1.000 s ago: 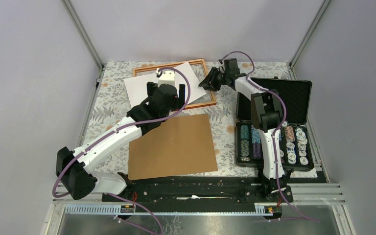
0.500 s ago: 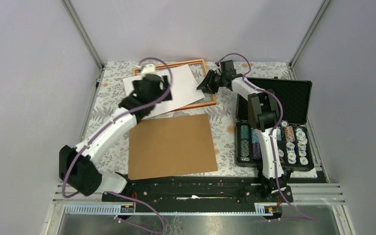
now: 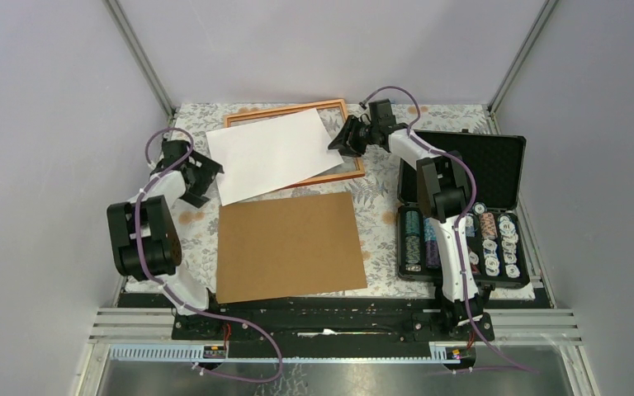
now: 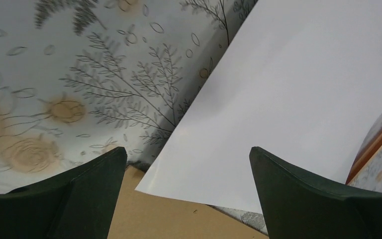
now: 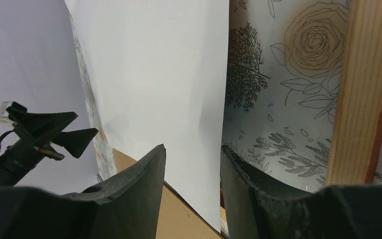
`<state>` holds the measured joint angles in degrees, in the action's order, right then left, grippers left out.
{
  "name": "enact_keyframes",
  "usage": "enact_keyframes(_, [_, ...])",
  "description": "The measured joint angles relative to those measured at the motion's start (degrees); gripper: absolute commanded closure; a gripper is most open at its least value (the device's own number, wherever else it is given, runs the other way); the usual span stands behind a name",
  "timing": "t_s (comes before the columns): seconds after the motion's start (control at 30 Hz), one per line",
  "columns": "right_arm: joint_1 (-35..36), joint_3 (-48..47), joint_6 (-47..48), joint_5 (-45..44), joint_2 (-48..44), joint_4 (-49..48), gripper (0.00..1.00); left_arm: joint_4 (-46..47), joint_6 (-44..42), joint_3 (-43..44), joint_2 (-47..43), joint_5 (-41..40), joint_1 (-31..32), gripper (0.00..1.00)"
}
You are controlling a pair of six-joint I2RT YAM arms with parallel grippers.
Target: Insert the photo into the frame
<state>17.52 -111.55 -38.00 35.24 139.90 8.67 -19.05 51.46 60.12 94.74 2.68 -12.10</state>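
station check, task: photo into frame.

the photo (image 3: 268, 153) lies white side up at the far middle of the table, turned askew. its right part covers most of the frame (image 3: 297, 108); its near left corner juts past the frame's left side onto the flowered tablecloth (image 3: 380, 206). it is not seated within the frame's rails. the frame's far rail and its right corner show bare.

left gripper (image 3: 205, 180): low at the left side of the table, just off the photo's left edge. jaws stand wide apart and hold nothing. in the left wrist view the photo's near left corner sits ahead of the two fingers, apart from both.

right gripper (image 3: 337, 142): at the photo's right corner, over the frame's right end. in the right wrist view the jaws stand part way apart with a clear gap, and the photo's right edge runs down into that gap. they are not clamped on the sheet. contact with the paper cannot be told.

the brown backing board (image 3: 290, 246) lies flat on the near side of the photo. an open black case of chips (image 3: 462, 239) sits at the right of the table.
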Motion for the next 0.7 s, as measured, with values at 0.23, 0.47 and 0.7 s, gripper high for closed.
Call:
enact_keyframes(0.23, [0.00,0.33,-0.02,0.44,0.00,-0.72,0.49,3.56,-0.17,0.39,6.73,6.75,0.11,0.02])
enact_keyframes(0.47, [0.17,2.56,-1.64,1.75,0.00,-3.72,0.50,8.09,0.63,0.39,8.52,12.26,-0.79,0.04])
enact_keyframes(0.7, [2.38,7.56,-4.13,1.81,-0.22,-7.50,0.52,11.15,2.49,0.17,9.70,16.50,-0.76,0.04])
